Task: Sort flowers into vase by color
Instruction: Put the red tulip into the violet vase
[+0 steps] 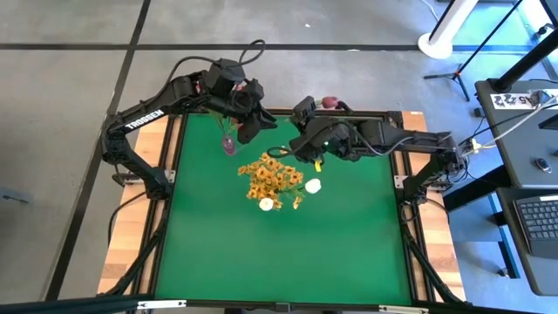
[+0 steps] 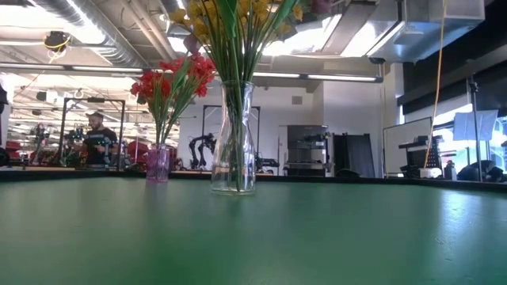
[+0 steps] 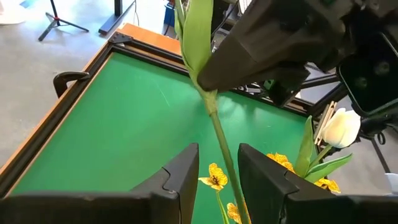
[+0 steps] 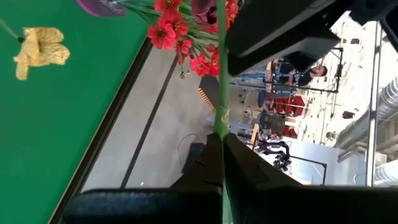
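My right gripper (image 4: 221, 149) clenched on green stem (image 4: 221, 93), holding it up over table's far edge. Left gripper (image 3: 217, 171) half-parted around same stem (image 3: 214, 118), not pinching. Handover, I reckon. Red flowers (image 2: 170, 79) in pink vase (image 2: 158, 165), yellow in clear vase (image 2: 234, 142).

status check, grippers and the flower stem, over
Right gripper shut on green stem. Left gripper straddling same stem, jaws apart. Red flowers in pink vase, yellow ones in clear vase. Nothing blocking.

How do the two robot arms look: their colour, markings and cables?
Both arms are dark, almost black, with jointed segments. The left arm carries white TROSSEN lettering, and a black cable loops above its wrist. The right arm shows a small green light and a yellow mark near its gripper.
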